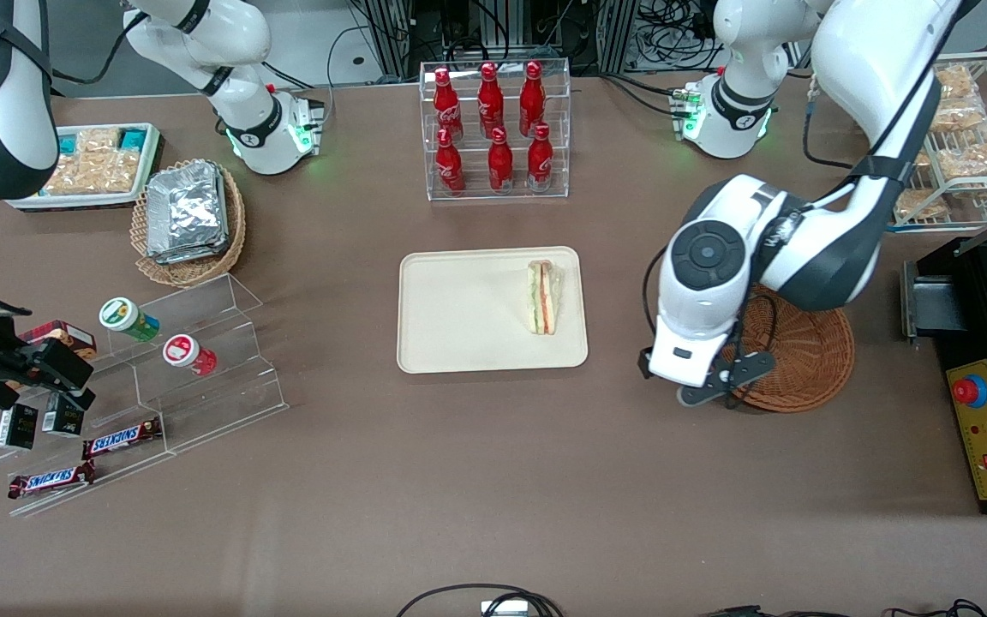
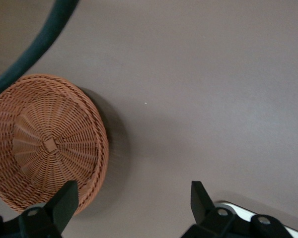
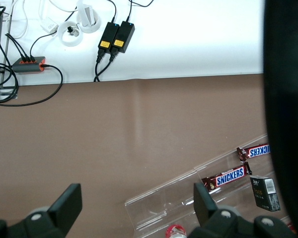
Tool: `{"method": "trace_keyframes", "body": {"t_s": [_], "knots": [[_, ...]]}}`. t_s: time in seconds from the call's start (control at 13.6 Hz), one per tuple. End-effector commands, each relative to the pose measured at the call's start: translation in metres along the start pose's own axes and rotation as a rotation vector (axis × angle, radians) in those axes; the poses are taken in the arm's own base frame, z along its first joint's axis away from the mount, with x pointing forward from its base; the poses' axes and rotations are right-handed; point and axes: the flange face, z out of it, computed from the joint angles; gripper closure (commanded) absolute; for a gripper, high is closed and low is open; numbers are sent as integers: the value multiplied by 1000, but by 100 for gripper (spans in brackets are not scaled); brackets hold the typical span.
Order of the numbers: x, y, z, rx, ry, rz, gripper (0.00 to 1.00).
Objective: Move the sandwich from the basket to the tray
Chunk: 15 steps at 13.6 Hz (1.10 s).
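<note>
The sandwich [image 1: 544, 297], a wrapped white-bread wedge with green, orange and red layers, lies on the cream-beige tray [image 1: 459, 317], near the tray edge toward the working arm's end. The reddish-brown wicker basket [image 1: 802, 356] stands beside the tray, with nothing showing in it in the left wrist view [image 2: 44, 146]. My left gripper [image 1: 716, 387] hangs open and empty above the bare table between tray and basket, at the basket's rim [image 2: 131, 198].
A clear rack of red bottles [image 1: 494, 128] stands farther from the front camera than the tray. A tan basket of foil packets [image 1: 189, 218], a clear stepped stand [image 1: 194, 360] with snacks and a white snack tray [image 1: 99, 163] lie toward the parked arm's end. A black box [image 1: 986, 377] lies past the basket.
</note>
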Motion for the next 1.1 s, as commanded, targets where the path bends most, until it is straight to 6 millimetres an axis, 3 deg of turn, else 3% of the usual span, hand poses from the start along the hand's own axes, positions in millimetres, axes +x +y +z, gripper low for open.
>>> {"method": "trace_keyframes", "body": {"t_s": [0.0,0.37,0.59,0.88,1.03], "knots": [[12,-32,-20,6,-14,15,0],[47,-121,-63,-40,-93,122,0],[57,-177,-87,-62,-132,203,0],[56,-226,-117,-128,-157,326,0],[51,-239,-128,-141,-161,390,0]]}}
